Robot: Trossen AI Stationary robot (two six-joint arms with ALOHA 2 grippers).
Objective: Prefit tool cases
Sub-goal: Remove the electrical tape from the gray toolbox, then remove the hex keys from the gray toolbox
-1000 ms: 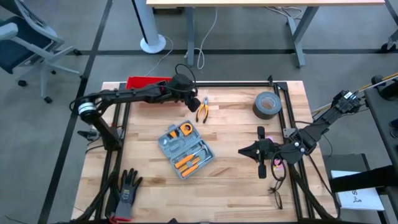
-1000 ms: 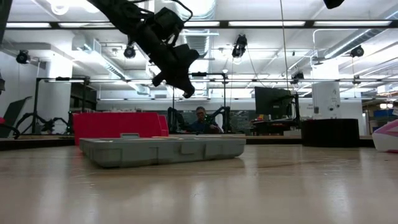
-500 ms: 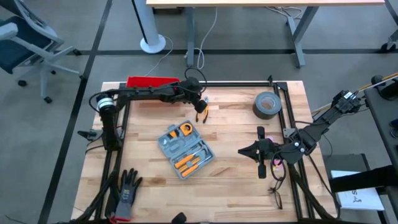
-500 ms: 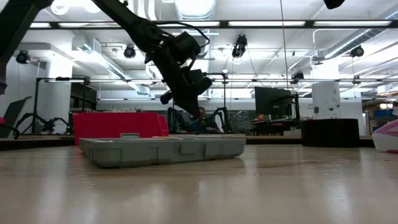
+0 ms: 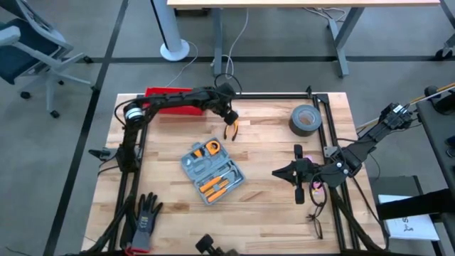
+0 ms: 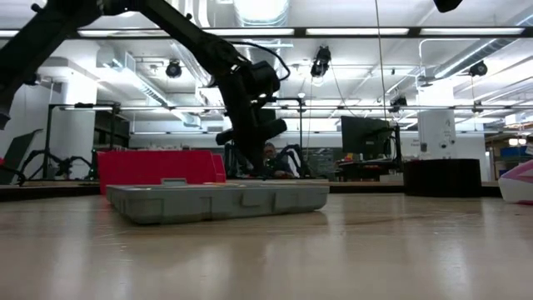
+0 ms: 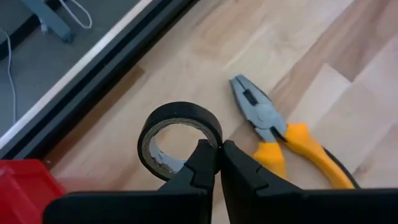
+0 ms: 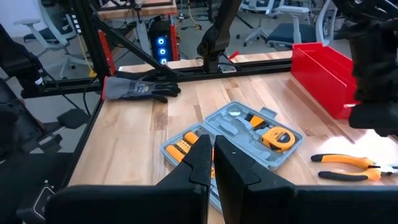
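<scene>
High view shows the wooden plank counter with the small grey-blue hinged plastic tool case lying open near the centre of the frame, its grey moulded slots holding orange-handled tools and a yellow tape measure. Above it, toward the upper middle, the left tool hangs over the yellow-handled grey pliers, its fingers pressed together on the rim of a small black roll of tape. Left wrist view shows those closed fingers holding the small black roll of tape by its rim above the counter, with the pliers below. A red rectangular plastic bin sits at the counter's upper left edge, a large grey roll of duct tape at the upper right, and a black work glove at the lower left. The right tool waits right of the case, fingers together and empty.
</scene>
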